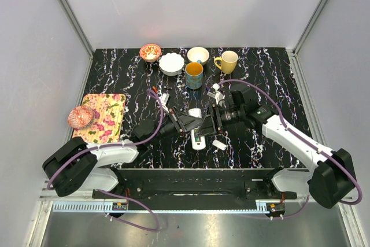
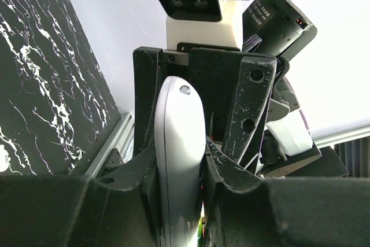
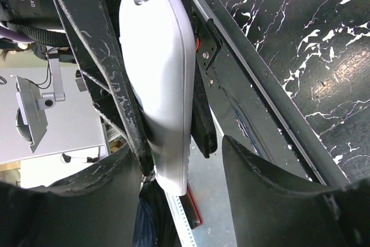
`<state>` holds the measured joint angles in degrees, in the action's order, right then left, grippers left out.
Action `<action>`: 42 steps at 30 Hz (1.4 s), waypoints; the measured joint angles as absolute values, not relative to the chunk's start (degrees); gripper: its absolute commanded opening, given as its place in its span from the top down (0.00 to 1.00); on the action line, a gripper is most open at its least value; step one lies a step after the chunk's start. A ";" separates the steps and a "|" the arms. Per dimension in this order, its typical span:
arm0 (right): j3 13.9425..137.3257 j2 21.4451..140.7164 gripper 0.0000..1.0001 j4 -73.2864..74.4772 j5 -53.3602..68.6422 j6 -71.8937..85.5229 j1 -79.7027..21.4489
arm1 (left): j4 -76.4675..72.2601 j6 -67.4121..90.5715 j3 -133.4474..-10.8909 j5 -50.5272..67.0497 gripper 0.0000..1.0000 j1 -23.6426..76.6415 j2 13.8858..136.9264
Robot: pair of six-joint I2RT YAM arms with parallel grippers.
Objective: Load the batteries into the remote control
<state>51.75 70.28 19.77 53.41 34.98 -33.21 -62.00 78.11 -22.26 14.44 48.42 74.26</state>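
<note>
**Operator:** Where is the task's thing right now?

**Robot:** The slim white plastic remote control (image 2: 178, 137) is over the near middle of the black, white-veined table (image 1: 277, 79), between my two wrists. My left gripper (image 2: 180, 172) has it. Those jaws are pinched onto its flat front and back faces, and its rounded ends stick out on either side of the fingertips towards the table's near and far edges.

**Operator:** And your right one?

**Robot:** My right gripper (image 3: 184, 157) meets it from the right. Its jaws are spread with the remote control between them. One black finger (image 3: 277, 195) stands clear of it on one side, and the other sits close against the opposite side. From the wrist view I cannot tell whether that one touches the plastic.

**Operator:** What else is on the table?

**Robot:** A small white rectangular chip (image 1: 218, 144) lies just right of the remote control, towards the near edge. Along the far edge sit a red patterned bowl (image 1: 150, 52), a white fluted bowl (image 1: 171, 63), a smaller white bowl (image 1: 198, 55), a blue mug with an orange inside (image 1: 194, 75) and a yellow mug (image 1: 227, 62). At the left lies a flowered yellow-and-pink mat (image 1: 110, 114), with a round pink patterned object (image 1: 81, 117) at its left edge.
</note>
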 measured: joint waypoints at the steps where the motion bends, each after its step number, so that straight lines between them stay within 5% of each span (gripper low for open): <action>1: 51.75 70.17 0.38 19.77 53.41 34.92 -33.21 | -62.30 78.24 -22.31 14.57 1.00 48.42 74.43; 32: 50.50 69.80 0.32 14.20 52.88 41.34 -33.21 | -61.41 79.50 -22.87 15.05 1.00 46.81 75.99; 42: 49.93 62.00 0.32 20.25 44.10 34.89 -33.21 | -60.86 80.99 -22.85 15.27 1.00 45.47 75.96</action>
